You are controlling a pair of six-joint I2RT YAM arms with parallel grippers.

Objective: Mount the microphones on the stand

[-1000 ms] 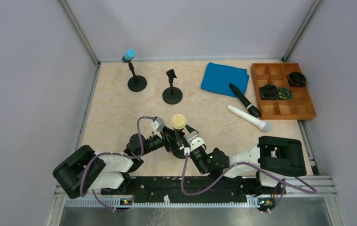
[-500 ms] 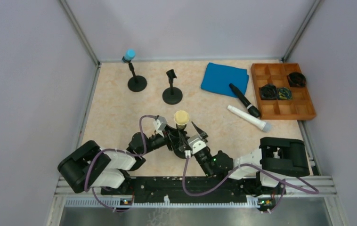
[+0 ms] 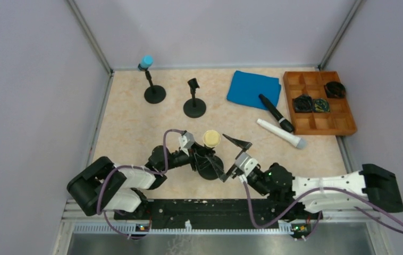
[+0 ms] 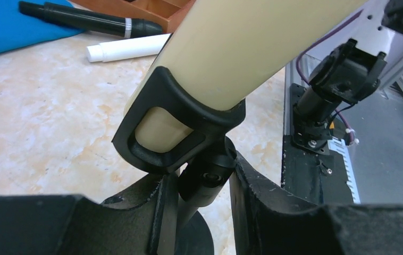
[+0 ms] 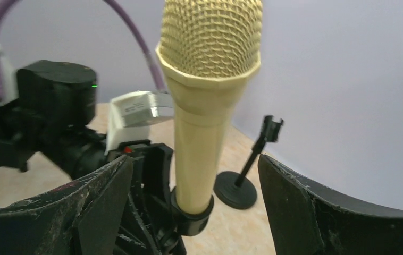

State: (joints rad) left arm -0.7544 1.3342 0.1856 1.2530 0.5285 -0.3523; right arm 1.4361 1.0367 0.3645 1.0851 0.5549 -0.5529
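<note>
The cream microphone (image 3: 211, 139) stands upright in the clip (image 4: 178, 122) of a black stand (image 3: 210, 167) near the table's front. My left gripper (image 3: 199, 157) is shut on this stand's post (image 4: 206, 183) just under the clip. My right gripper (image 3: 230, 158) is open just right of the microphone; in the right wrist view its fingers (image 5: 103, 202) stand wide apart on either side of the cream microphone (image 5: 204, 106) without touching it. The light blue microphone (image 3: 146, 61) sits on a stand at the back left. The black microphone (image 3: 275, 112) and the white microphone (image 3: 280, 133) lie on the table at the right.
An empty stand (image 3: 194, 106) is at the back centre. A blue cloth (image 3: 253, 88) lies under the black microphone's far end. A wooden compartment tray (image 3: 343, 125) with dark items sits at the back right.
My right gripper has opened, let go of the cream microphone and drawn back to the right. The left gripper with the stand has shifted slightly right.
</note>
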